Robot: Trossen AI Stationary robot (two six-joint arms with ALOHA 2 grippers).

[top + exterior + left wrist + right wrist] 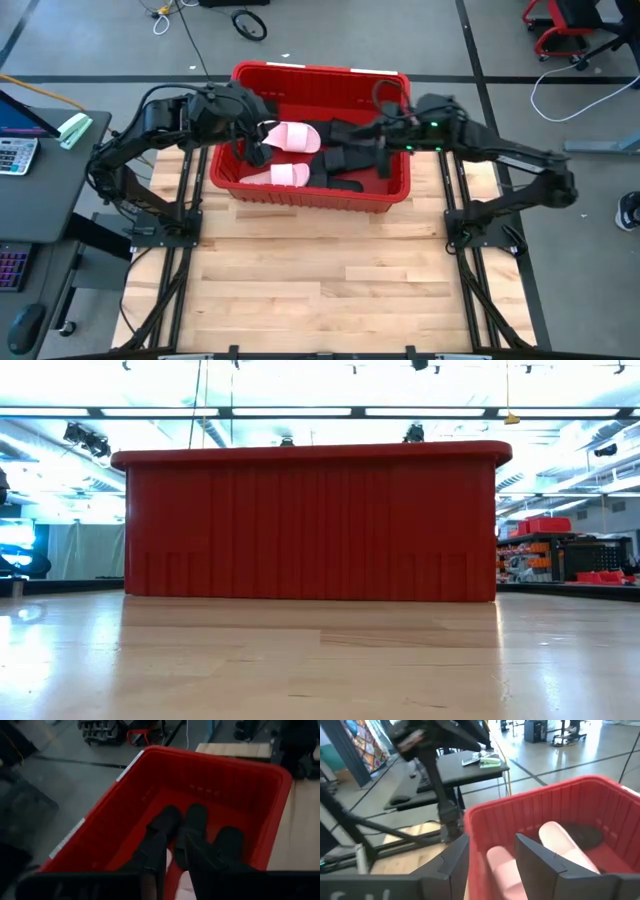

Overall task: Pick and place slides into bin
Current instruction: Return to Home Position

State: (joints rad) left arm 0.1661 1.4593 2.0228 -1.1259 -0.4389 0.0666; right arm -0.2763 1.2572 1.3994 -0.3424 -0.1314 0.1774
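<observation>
The red bin (320, 195) stands at the table's far middle; in the low view only its near wall (310, 525) shows, and both grippers are above that view. Inside lie two pale pink slides (292, 137) (278, 176) at the left and several black slides (345, 160) at the right. My left gripper (255, 150) is open, high over the bin's left end, with a pale slide (182, 887) showing between its fingers and black slides (196, 817) beyond. My right gripper (385, 150) is open over the bin's right part; its wrist view looks past a pink slide (502, 870) between the fingers.
The table's near half is bare wood (320, 290). The arms' black base frames (165, 235) (480, 235) stand on either side of the bin. A dark desk (35, 180) with a calculator stands beyond the table's left edge.
</observation>
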